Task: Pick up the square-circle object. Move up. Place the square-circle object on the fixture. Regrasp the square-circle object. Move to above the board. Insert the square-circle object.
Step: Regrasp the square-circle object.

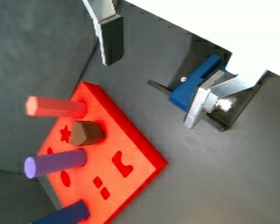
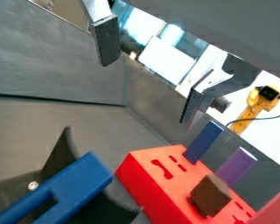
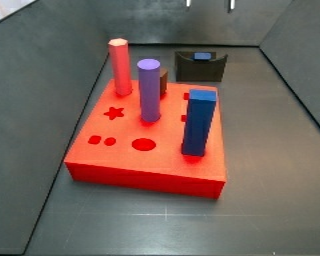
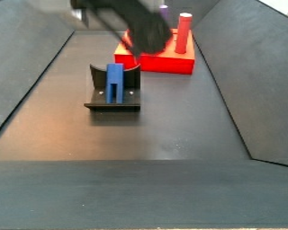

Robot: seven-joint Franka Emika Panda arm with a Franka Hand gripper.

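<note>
The blue square-circle object [image 4: 114, 79] stands upright on the black fixture [image 4: 112, 105], in front of the red board [image 4: 162, 61]. It also shows in both wrist views [image 1: 198, 80] [image 2: 59, 189]. My gripper [image 1: 152, 92] is open and empty, raised above the fixture. The object lies well below the fingers [image 1: 206, 103] and is not held. In a side view only the fingertips [image 3: 190, 3] show at the top edge, above the fixture [image 3: 199, 66]. The board [image 3: 149, 160] has a star, a circle and paired small holes on its top.
On the board stand a red hexagonal peg [image 3: 120, 65], a purple cylinder [image 3: 149, 90], a dark-blue rectangular block [image 3: 199, 122] and a brown block [image 1: 87, 132]. Dark sloping walls enclose the floor.
</note>
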